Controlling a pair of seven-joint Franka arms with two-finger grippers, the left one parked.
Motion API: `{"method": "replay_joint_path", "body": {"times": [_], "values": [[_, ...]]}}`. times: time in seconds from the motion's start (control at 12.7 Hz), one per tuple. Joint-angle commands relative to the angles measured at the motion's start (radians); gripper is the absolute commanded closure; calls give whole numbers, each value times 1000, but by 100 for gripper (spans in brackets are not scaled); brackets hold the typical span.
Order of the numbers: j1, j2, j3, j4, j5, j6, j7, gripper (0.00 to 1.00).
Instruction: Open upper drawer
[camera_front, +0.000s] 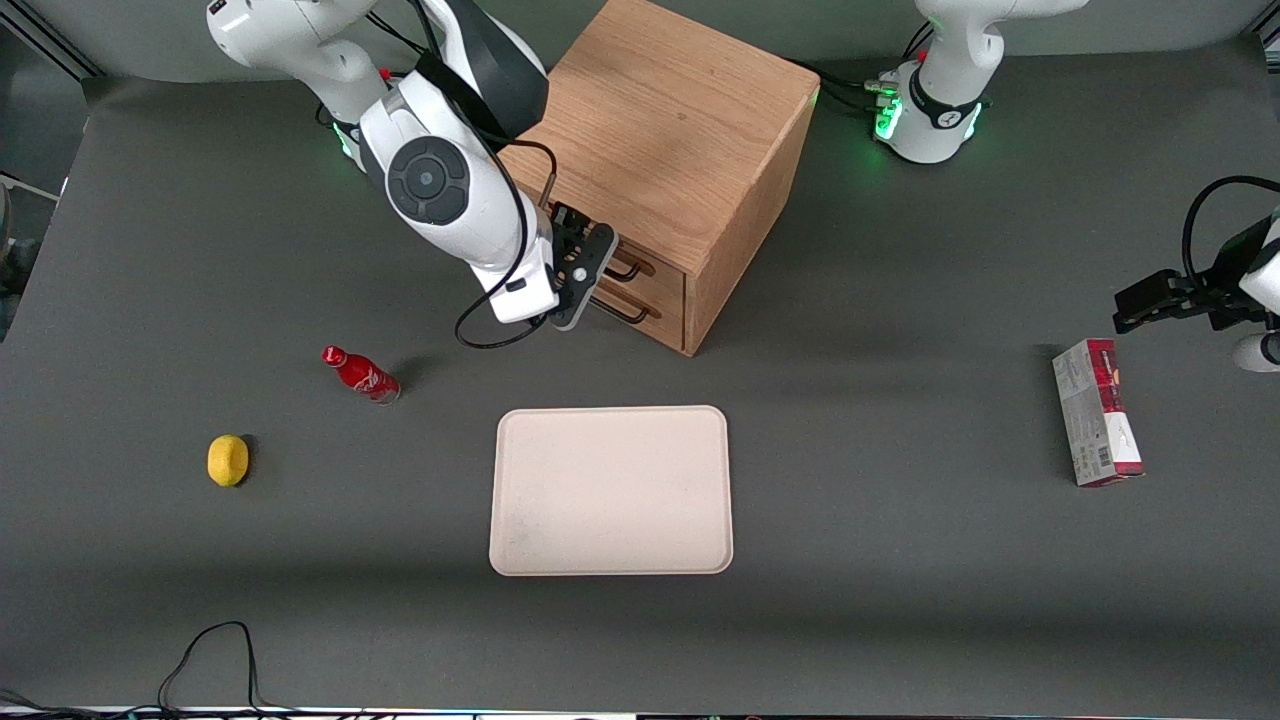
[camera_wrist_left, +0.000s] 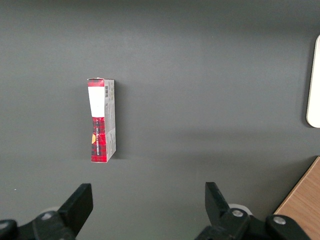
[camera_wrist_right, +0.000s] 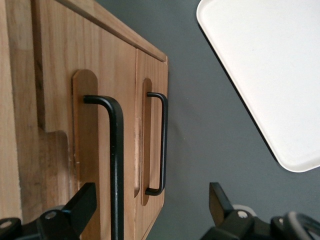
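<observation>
At the left of the front frame I see a lemon (camera_front: 228, 460) and a red bottle (camera_front: 361, 374), both well clear. Centre-left, my gripper (camera_front: 583, 283) hangs in front of the cabinet (camera_front: 668, 150), fingers spread, the upper drawer (camera_wrist_right: 60, 120) facing it, its handle (camera_wrist_right: 116, 165) bar running lengthwise between the fingers; nothing blocks it. The tray (camera_front: 611, 490) sits lower centre.
</observation>
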Motion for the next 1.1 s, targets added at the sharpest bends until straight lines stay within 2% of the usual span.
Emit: {"method": "replay_joint_path", "body": {"times": [0.0,1.02], "values": [[8,-37,-6,-72,29,48,-33,0],[22,2,-10,-115,28,123,-47,0]]}}
